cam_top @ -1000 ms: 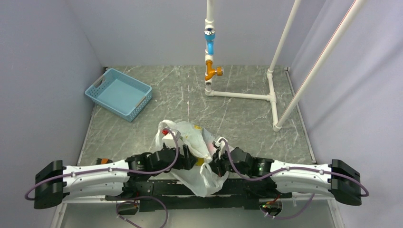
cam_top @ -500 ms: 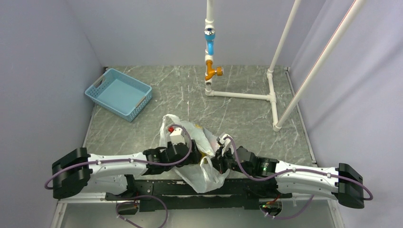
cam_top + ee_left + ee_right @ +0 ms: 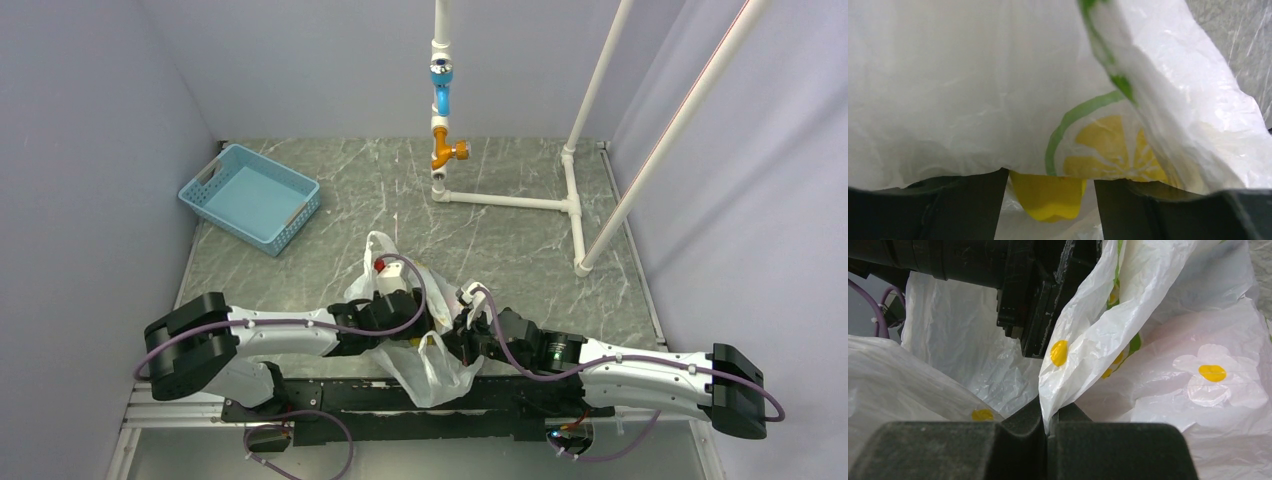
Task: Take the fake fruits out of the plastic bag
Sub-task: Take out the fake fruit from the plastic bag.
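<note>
My left gripper [image 3: 1051, 192], fingers apart, sits inside the plastic bag [image 3: 973, 90] with a yellow fake fruit [image 3: 1047, 201] between them; my right gripper [image 3: 1044, 417] pinches a fold of the bag.

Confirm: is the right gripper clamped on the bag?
Yes, the right gripper is shut, pinching a fold of the plastic bag.
</note>
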